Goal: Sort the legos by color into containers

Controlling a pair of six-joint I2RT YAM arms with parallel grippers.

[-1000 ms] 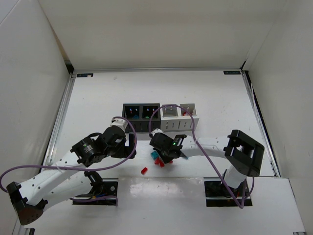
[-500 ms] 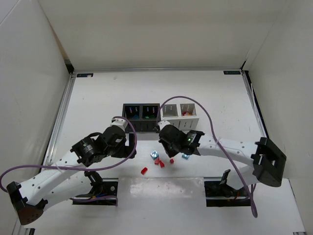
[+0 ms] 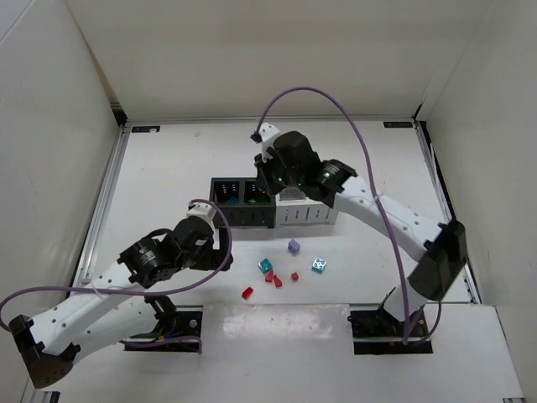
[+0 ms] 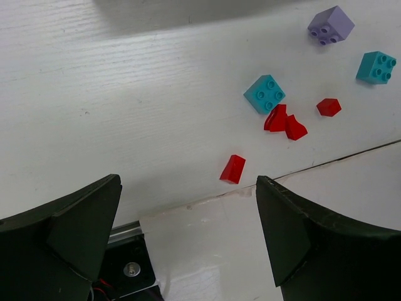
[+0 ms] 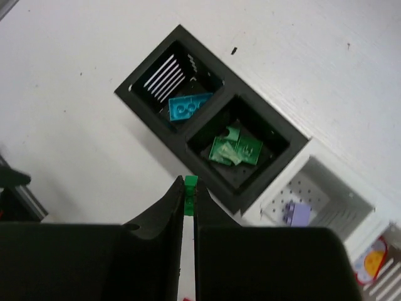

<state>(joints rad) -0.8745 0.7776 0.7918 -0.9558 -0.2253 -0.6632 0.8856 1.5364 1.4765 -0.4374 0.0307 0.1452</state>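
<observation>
My right gripper (image 3: 271, 180) (image 5: 189, 188) is shut on a small green brick (image 5: 190, 183) and hangs above the black bin pair (image 3: 243, 217) (image 5: 149, 111). Below it, the left black bin holds a light blue brick (image 5: 189, 105) and the right one holds green bricks (image 5: 235, 149). The white bin pair (image 3: 306, 215) holds a lilac brick (image 5: 296, 213). My left gripper (image 3: 225, 245) (image 4: 188, 207) is open and empty, to the left of the loose bricks: lilac (image 4: 330, 25), two light blue (image 4: 266, 94) (image 4: 376, 66), and several red (image 4: 233, 168) (image 4: 283, 121) (image 4: 328, 107).
The loose bricks lie in front of the bins near the seam of the front plate (image 3: 294, 323). The second white bin (image 5: 369, 260) shows something red and yellow inside. White walls enclose the table on three sides.
My right arm has risen from the loose pile and swung back to above the black bins with the green brick in it. The left arm has barely moved.
</observation>
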